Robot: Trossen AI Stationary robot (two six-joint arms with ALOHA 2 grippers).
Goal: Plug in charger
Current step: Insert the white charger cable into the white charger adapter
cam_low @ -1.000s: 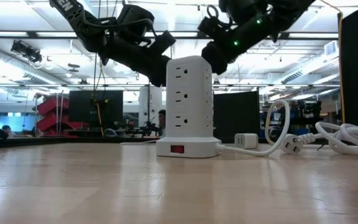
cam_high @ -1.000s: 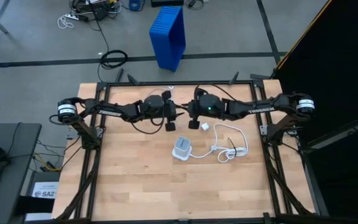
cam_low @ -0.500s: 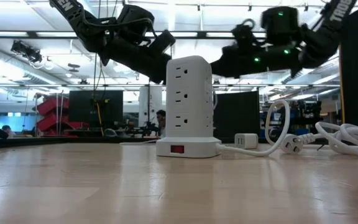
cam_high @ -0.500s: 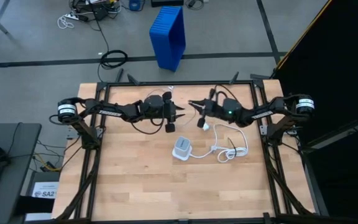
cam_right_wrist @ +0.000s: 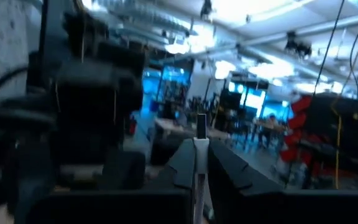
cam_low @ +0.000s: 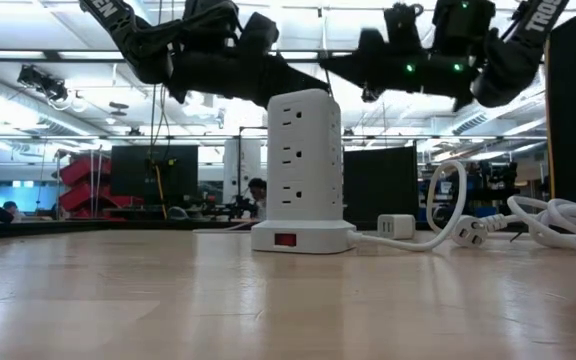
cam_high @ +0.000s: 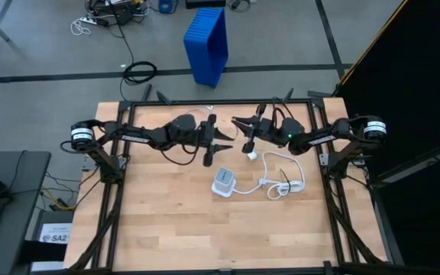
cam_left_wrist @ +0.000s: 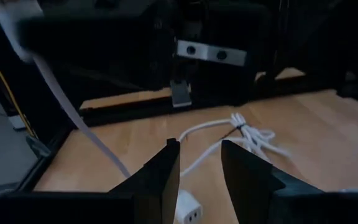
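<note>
The charger [cam_high: 251,155], a small white cube, lies on the wooden table right of centre, also in the low view [cam_low: 398,226] and the left wrist view [cam_left_wrist: 188,211]. A white outlet tower [cam_high: 224,182] [cam_low: 301,170] stands on its base nearer the front. My left gripper [cam_high: 226,140] [cam_left_wrist: 201,149] hangs level above the table, left of the charger, open and empty. My right gripper [cam_high: 236,122] [cam_right_wrist: 199,146] hangs high beyond the charger toward the far edge, pointing at the left arm, shut. A thin pale line shows between its fingertips; what it is I cannot tell.
The tower's thick white cord [cam_high: 285,179] lies looped on the table to the right, its plug [cam_low: 468,232] beside the charger. Black frame rails [cam_high: 220,101] edge the table. A blue crate [cam_high: 207,46] stands on the floor beyond. Bare wood lies toward the near edge.
My right gripper has tipped up from pointing down beside the charger to about level and has risen, staying shut. My left gripper has tipped up to level and rolled a little. The charger has stayed where it lay.
</note>
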